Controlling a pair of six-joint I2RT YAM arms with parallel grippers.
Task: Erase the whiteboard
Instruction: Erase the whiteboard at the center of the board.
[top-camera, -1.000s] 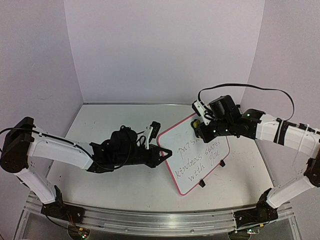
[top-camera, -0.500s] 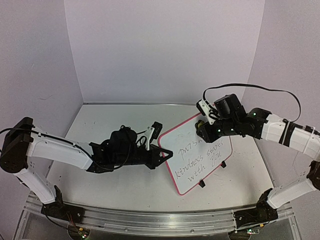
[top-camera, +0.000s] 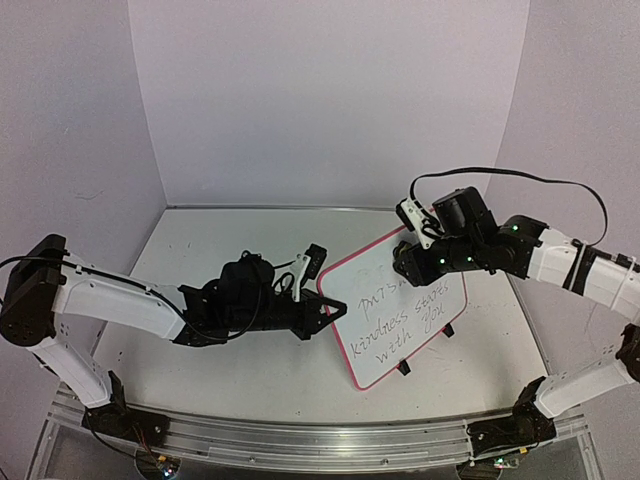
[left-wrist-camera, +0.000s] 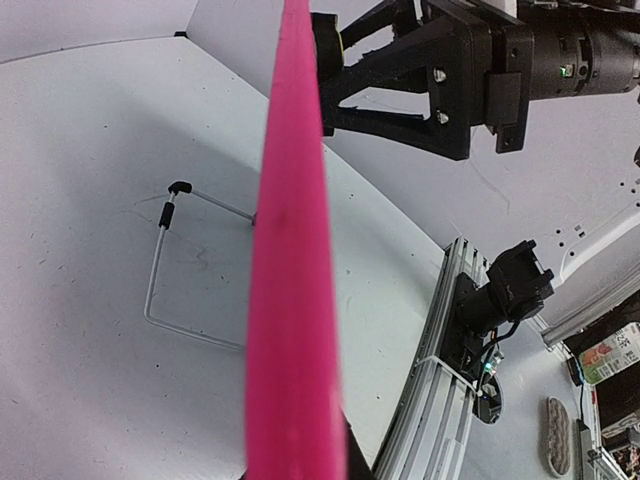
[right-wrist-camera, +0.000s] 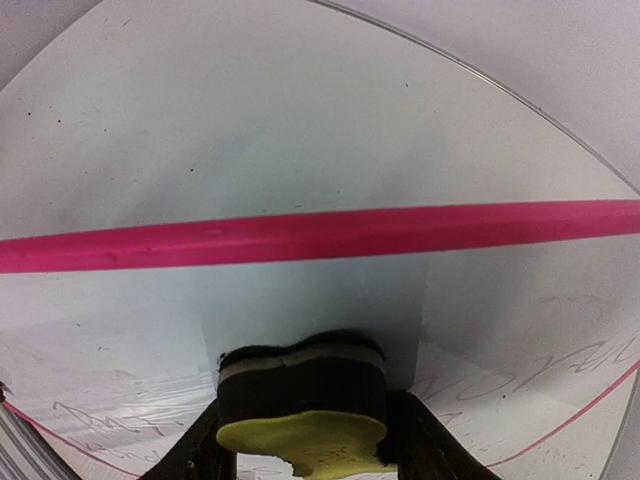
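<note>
- The whiteboard (top-camera: 400, 315) stood on the surface (top-camera: 220, 250), turned corner-on to the arms, with its small black feet (top-camera: 404, 368) along its near right edge.
- Dark handwriting (top-camera: 400, 310) covered the middle and lower part of the whiteboard.
- The left hand (top-camera: 325, 308) was at the whiteboard's left edge, its fingers together and clamped on the thin pink-red frame (left-wrist-camera: 290, 250).
- In the left wrist view that frame ran edge-on straight down the middle of the picture. A bent wire leg (left-wrist-camera: 165, 270) with black tips rested on the surface on the whiteboard's underside.
- The right hand (top-camera: 402, 258) was over the whiteboard's far corner, just above the top line of writing.
- In the right wrist view a small yellow-and-black block (right-wrist-camera: 300, 405) sat between the right hand's fingers (right-wrist-camera: 195, 450), its black side toward the whiteboard's face.
- Those fingers gripped the block.
- Beyond the block, the whiteboard's far frame (right-wrist-camera: 300, 235) crossed the view as a pink-red band, with faint writing on the white face on either side of the block.
</note>
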